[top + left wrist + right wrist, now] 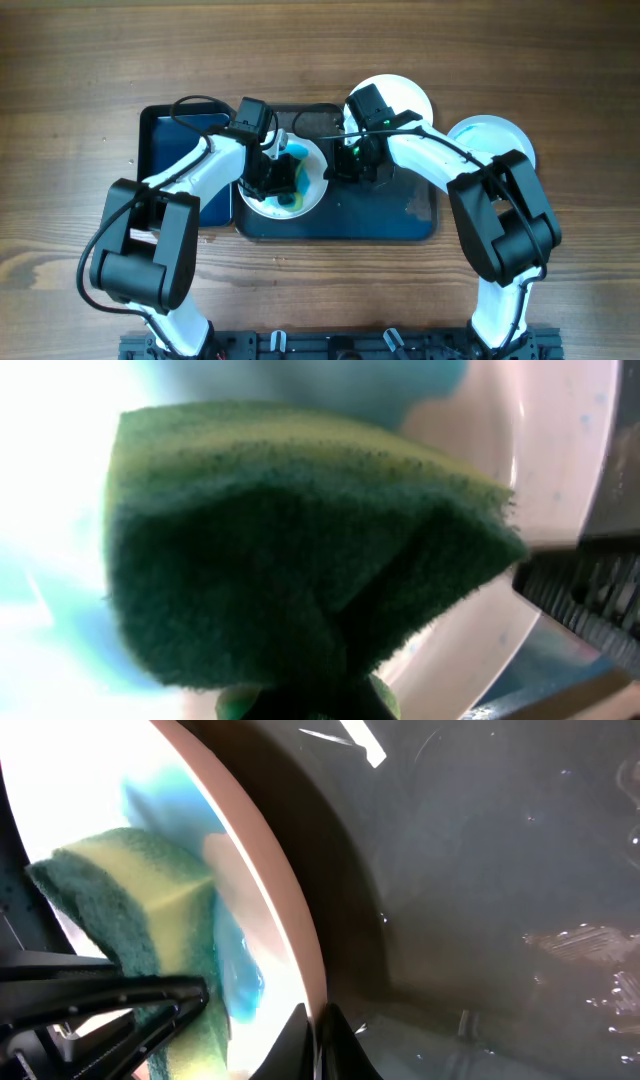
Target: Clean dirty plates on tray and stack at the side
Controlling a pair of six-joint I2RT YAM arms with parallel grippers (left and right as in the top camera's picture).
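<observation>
A white plate (312,196) smeared with blue sits on the dark tray (390,215), left of its middle. My left gripper (283,180) is shut on a green and yellow sponge (290,550) and presses it onto the plate's inside (555,480). My right gripper (338,165) is shut on the plate's right rim (285,920); its tips (318,1045) pinch the rim. The sponge also shows in the right wrist view (140,910). Two more white plates lie farther right, one partly over the tray's back edge and one off the tray.
A smaller dark blue tub (170,135) lies left of the tray, partly under my left arm. The tray's right half is wet, with a white plate partly over its back edge. Wooden tabletop (80,100) lies all round.
</observation>
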